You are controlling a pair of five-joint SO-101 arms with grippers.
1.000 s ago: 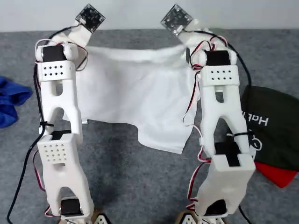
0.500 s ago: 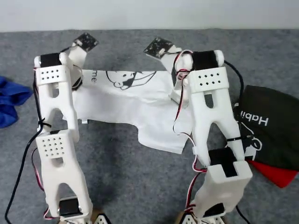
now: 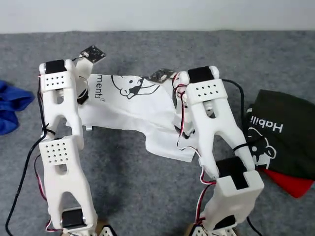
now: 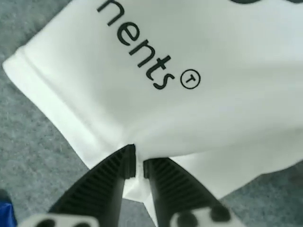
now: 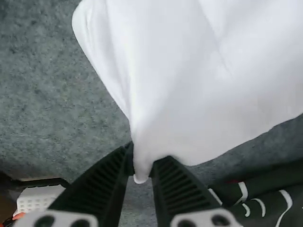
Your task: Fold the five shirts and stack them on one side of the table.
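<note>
Left tool point(image 4: 135, 155) clamped on one end of the white shirt's point(image 3: 133, 105) lifted edge, right tool point(image 5: 142, 158) clamped on the other. Shirt mid-worktop point(image 3: 147, 196), long axis 9-to-3 o'clock. Flat near hem lies toward 6 o'clock of both tools. Black shirt point(image 3: 280, 137) at 3 o'clock.

Overhead and close wrist views share shirt point(image 3: 133, 105)

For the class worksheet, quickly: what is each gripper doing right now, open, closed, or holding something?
Left gripper: closed, holding the white shirt by a folded edge.
Right gripper: closed, holding the same white shirt.
</note>
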